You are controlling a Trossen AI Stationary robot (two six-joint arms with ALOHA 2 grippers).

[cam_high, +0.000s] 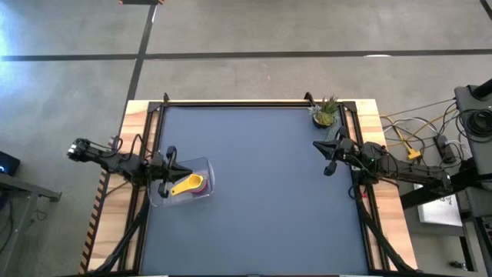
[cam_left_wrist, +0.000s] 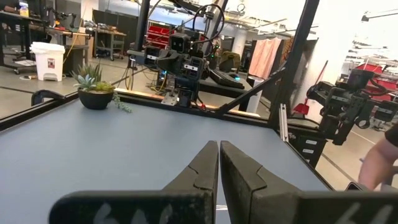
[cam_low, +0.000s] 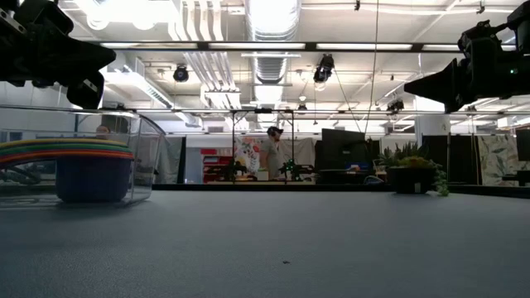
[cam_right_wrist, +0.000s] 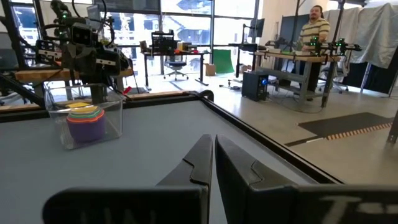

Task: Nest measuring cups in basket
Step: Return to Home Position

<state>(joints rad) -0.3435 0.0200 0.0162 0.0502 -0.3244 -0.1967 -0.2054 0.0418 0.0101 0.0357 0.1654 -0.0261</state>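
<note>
The measuring cups (cam_high: 190, 185) sit nested, yellow handle pointing lower left, in the basket (cam_high: 209, 166) at the overhead frame's lower left, just beside the nearer left pincer (cam_left_wrist: 217, 146), closed and empty, while the right pincer (cam_right_wrist: 213, 140), also closed and empty, waits across the bench (cam_high: 261, 208).

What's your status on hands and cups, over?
Left hand shut, empty, raised over basket. Right hand shut, raised at right edge. Cups nested in basket. Plant far corner, no obstruction.
</note>
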